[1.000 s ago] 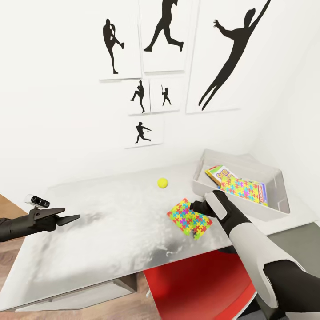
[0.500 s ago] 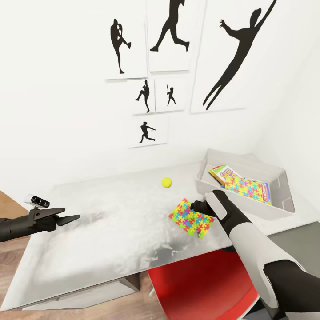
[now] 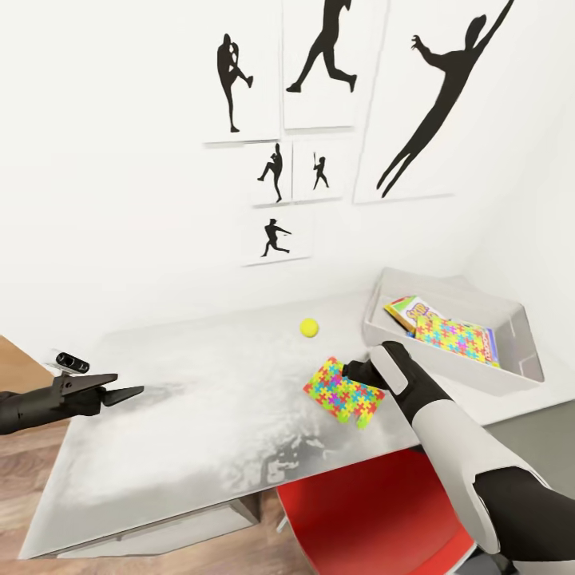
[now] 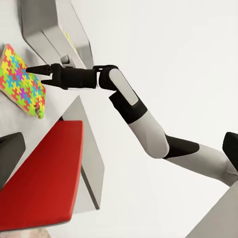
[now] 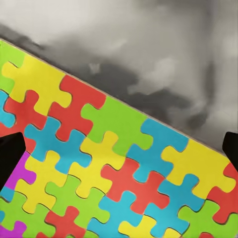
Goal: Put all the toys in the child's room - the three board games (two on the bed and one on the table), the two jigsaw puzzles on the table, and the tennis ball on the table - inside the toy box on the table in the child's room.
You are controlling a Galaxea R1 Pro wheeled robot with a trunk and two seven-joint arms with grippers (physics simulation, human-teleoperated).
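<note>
Head view: the right gripper (image 3: 348, 370) is holding a jigsaw puzzle (image 3: 343, 393) above the pale table (image 3: 200, 399).
Right wrist view is looking straight down on that puzzle's colourful pieces (image 5: 114, 178), with the two dark fingertips (image 5: 10, 158) standing spread wide at either side, gripping the puzzle. A tennis ball (image 3: 309, 327) is sitting on the table just beyond the puzzle, near the toy box (image 3: 511, 371). Inside the toy box a second jigsaw puzzle (image 3: 451, 335) is lying on top of a Skip-Bo board game (image 3: 409, 310). The left gripper (image 3: 128, 392) is hanging over the table's near-left edge with its fingers wide open and empty.
</note>
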